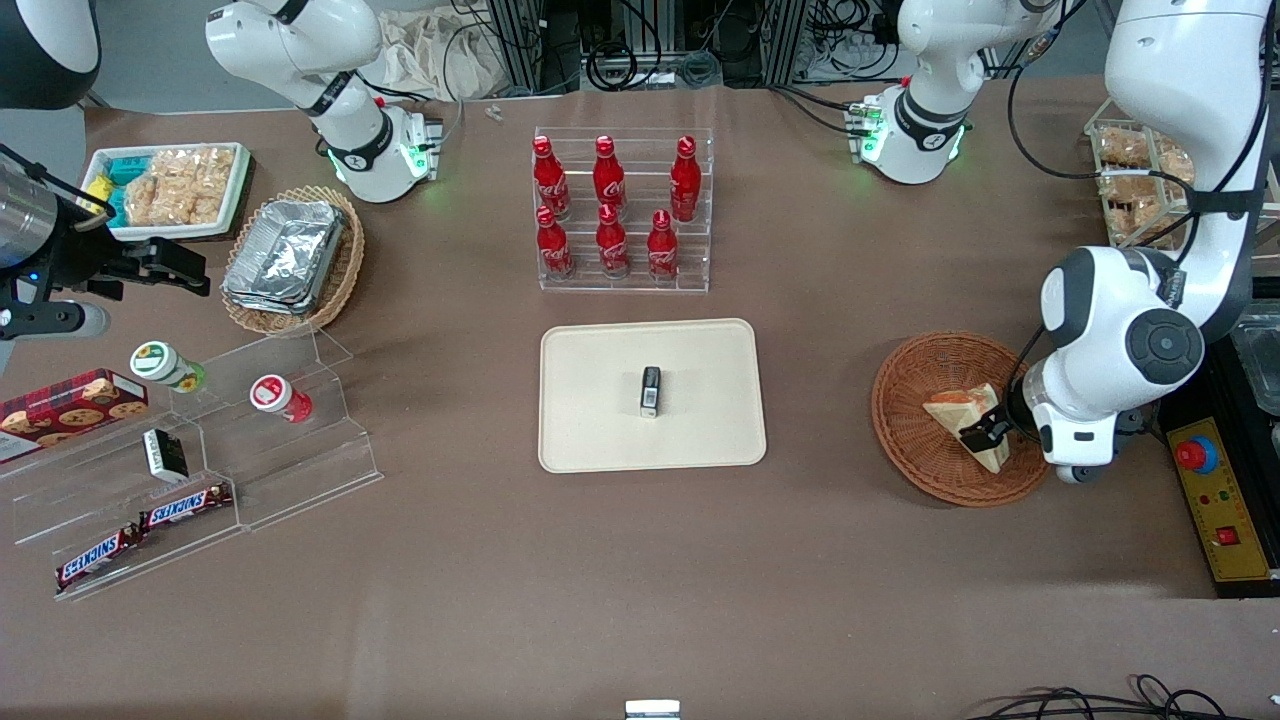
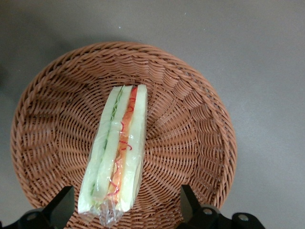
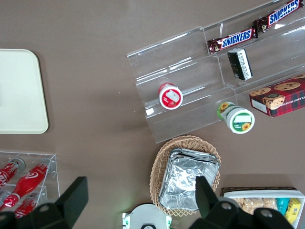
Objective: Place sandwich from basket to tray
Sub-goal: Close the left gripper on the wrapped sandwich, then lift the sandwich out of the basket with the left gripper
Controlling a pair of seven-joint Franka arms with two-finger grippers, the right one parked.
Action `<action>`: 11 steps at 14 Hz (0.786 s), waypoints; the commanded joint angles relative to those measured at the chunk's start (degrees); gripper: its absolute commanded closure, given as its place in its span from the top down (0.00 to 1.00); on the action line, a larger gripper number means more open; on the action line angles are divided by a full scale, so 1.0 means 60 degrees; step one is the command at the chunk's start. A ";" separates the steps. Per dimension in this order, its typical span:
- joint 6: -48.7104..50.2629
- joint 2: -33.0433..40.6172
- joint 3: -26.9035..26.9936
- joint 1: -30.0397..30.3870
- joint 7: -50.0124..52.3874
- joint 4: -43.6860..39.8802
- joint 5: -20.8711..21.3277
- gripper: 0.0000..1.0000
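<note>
Sandwich [image 1: 968, 413]: triangular wedge of pale bread, wrapped in clear film, red and green filling along its edge, standing on edge inside the basket [image 1: 915, 440]. Basket: round, shallow, reddish-brown wicker, resting on the brown desk [image 1: 640, 580] toward the working arm's end. Pincer [image 1: 985, 432]: the left arm's, well above the basket and the sandwich; fingers [image 2: 61, 206] spread, one to each side of the wedge's near end, with a gap showing between each finger and the bread in the left wrist view. Tray [image 1: 600, 440]: flat cream-beige rectangle with rounded corners, at mid-desk, well apart from the basket; a small dark box [image 1: 650, 390] lies on it near the middle. Clear acrylic rack [image 1: 625, 280] with six red bottles [image 1: 611, 210]: farther from the front camera than the tray. Toward the parked arm's end: a lighter wicker basket with foil containers [image 1: 290, 260], a white tray of bagged snacks [image 1: 170, 190], and clear stepped shelves [image 1: 300, 470] carrying two Snickers bars [image 1: 185, 506].
</note>
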State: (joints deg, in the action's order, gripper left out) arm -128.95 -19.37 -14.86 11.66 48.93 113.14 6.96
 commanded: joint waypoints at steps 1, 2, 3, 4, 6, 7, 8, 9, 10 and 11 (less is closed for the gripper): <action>-0.0568 0.0151 0.0015 0.0020 0.0268 0.0611 0.0231 1.00; -0.0568 0.0180 0.0016 0.0049 0.0239 0.0684 0.0260 1.00; -0.0568 0.0195 0.0030 0.0078 0.0224 0.0786 0.0318 1.00; -0.0568 0.0210 0.0030 0.0108 0.0195 0.0816 0.0334 1.00; -0.0670 0.0196 0.0045 0.0123 0.0180 0.0933 0.0334 1.00; -0.0903 0.0181 0.0059 0.0123 0.0180 0.1093 0.0334 1.00; -0.1137 0.0137 0.0060 0.0123 0.0180 0.1196 0.0334 1.00; -0.1227 0.0079 0.0060 0.0123 0.0180 0.1212 0.0334 0.90; -0.1213 -0.0067 0.0074 0.0123 0.0151 0.1183 0.0334 0.60; -0.1213 -0.0141 0.0074 0.0123 0.0165 0.1168 0.0334 0.53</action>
State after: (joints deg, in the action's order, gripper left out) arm -133.88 -19.70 -14.48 12.23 48.93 118.87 7.58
